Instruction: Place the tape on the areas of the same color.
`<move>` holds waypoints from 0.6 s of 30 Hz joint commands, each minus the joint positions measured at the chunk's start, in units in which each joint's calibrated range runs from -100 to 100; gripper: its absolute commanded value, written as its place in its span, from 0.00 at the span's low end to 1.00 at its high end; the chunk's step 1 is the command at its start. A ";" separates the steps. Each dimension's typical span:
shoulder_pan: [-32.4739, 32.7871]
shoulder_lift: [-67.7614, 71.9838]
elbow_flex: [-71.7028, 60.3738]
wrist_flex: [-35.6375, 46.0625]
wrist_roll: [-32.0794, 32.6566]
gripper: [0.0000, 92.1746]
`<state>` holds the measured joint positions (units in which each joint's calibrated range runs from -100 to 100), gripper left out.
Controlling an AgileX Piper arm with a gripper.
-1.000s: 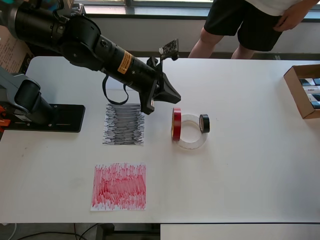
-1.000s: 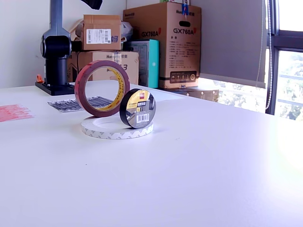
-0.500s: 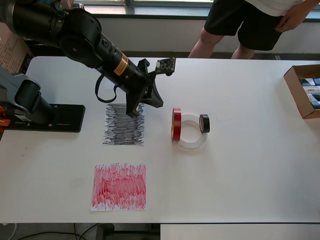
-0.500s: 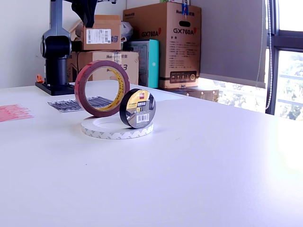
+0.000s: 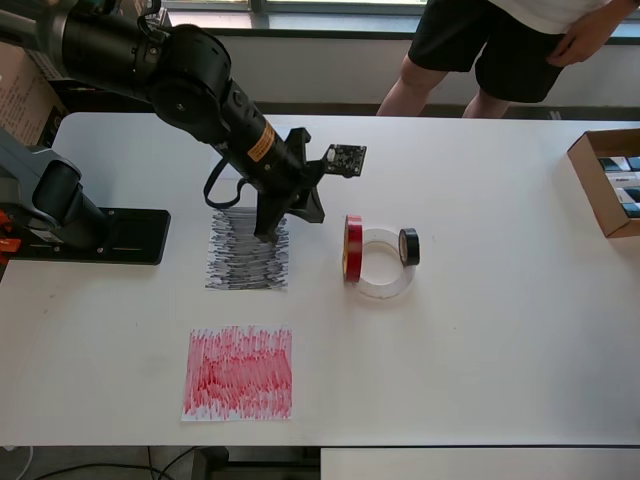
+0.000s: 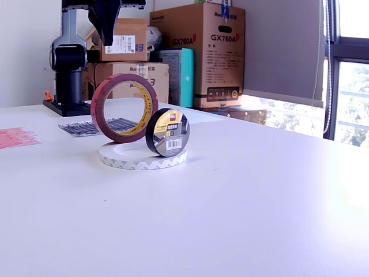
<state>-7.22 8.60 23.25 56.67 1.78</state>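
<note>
— Since a second ago, the black arm has swung back and turned: its gripper (image 5: 272, 222) now points down over the upper right part of the black-scribbled paper sheet (image 5: 247, 250), farther from the tapes than before. The tapes have not shifted.

— Is the tool holding anything?

— Nothing is between the jaws. Whether they stand open or closed, I cannot tell from either view.

— Where are the rolls?

— All three are clustered to the overhead view's right of the black sheet. The wide flat white tape ring (image 5: 383, 263) lies on the white table (image 5: 480, 330). The red tape roll with a brownish inner ring (image 6: 124, 108) stands on edge at one side of it, the small black tape roll (image 6: 167, 132) on edge at the other, both touching the ring. The red-scribbled paper sheet (image 5: 239, 372) lies well apart, nearer the table's front edge. A white sheet I cannot make out.

— Handling notes?

— In my judgement, all are light and stiff. Upright rolls may roll or tip if nudged. Grip the red roll across its flat faces, from above. The white ring lies low; pinch it across its band, one finger inside.
</note>
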 commanded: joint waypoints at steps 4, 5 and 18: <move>0.13 0.19 0.06 0.65 -1.36 0.00; 0.13 0.38 0.06 0.65 -1.36 0.00; 0.13 0.75 1.78 -0.20 -1.28 0.00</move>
<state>-7.22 9.74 23.58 56.67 0.59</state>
